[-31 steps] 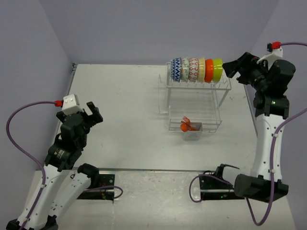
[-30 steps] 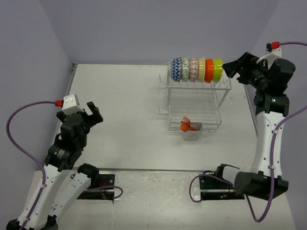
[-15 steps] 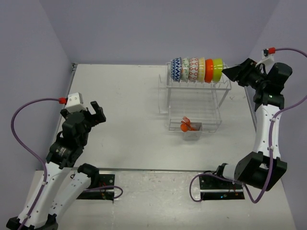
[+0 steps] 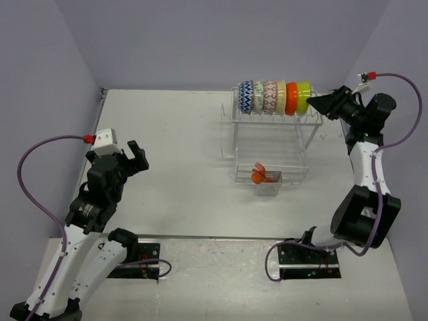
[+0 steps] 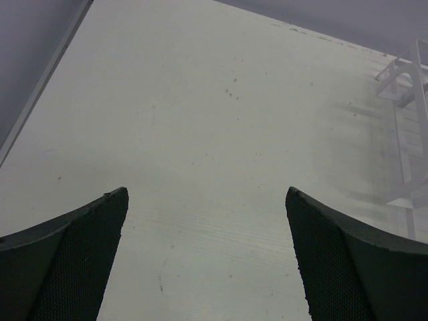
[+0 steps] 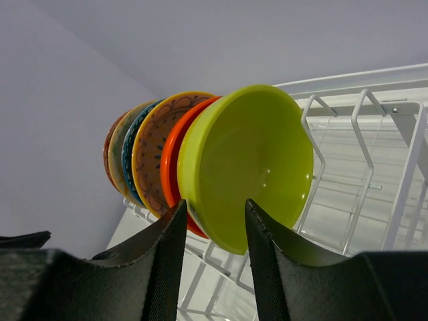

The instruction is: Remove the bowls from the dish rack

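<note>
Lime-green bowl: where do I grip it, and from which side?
Pinch the rim of the lime-green bowl, one finger inside, one behind, from the right end of the dish rack: it stands on edge, outermost, hollow facing out, orange bowl close behind.

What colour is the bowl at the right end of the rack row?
The bowl is plain lime green, clearest in the right wrist view.

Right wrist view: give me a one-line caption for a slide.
Right gripper straddles the rim of the lime bowl, at the end of the rack's row.
</note>
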